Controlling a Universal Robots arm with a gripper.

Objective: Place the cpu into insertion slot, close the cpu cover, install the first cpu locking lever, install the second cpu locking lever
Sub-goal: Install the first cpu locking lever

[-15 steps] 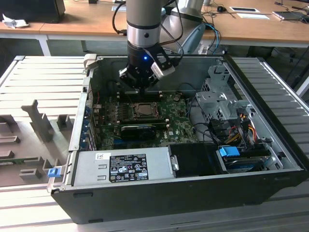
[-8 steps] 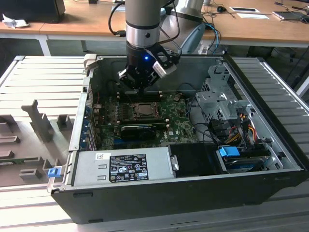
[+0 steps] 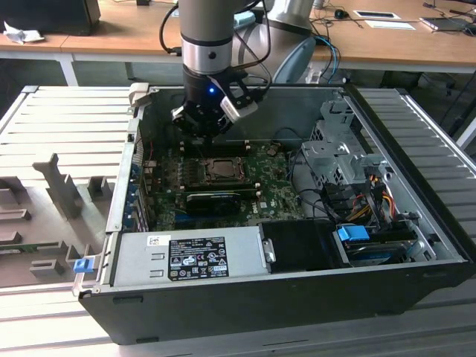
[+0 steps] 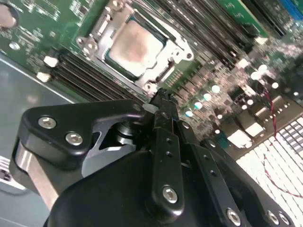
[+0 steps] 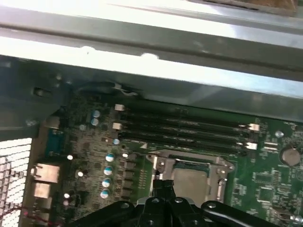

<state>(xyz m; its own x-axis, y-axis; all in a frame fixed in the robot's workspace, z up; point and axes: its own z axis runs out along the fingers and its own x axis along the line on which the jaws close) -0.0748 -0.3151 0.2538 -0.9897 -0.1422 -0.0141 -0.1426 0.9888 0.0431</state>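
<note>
Cpu [image 4: 135,45] sits in insertion slot [image 4: 161,72] mid-motherboard [image 4: 38,23], cpu cover [image 4: 111,23] looks down over it; gripper [image 4: 161,99] pinched closed, nothing seen held, tip just beside the slot's corner.

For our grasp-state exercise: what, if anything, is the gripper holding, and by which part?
Nothing that shows: the gripper is shut, its tips by the edge of the cpu cover.
</note>
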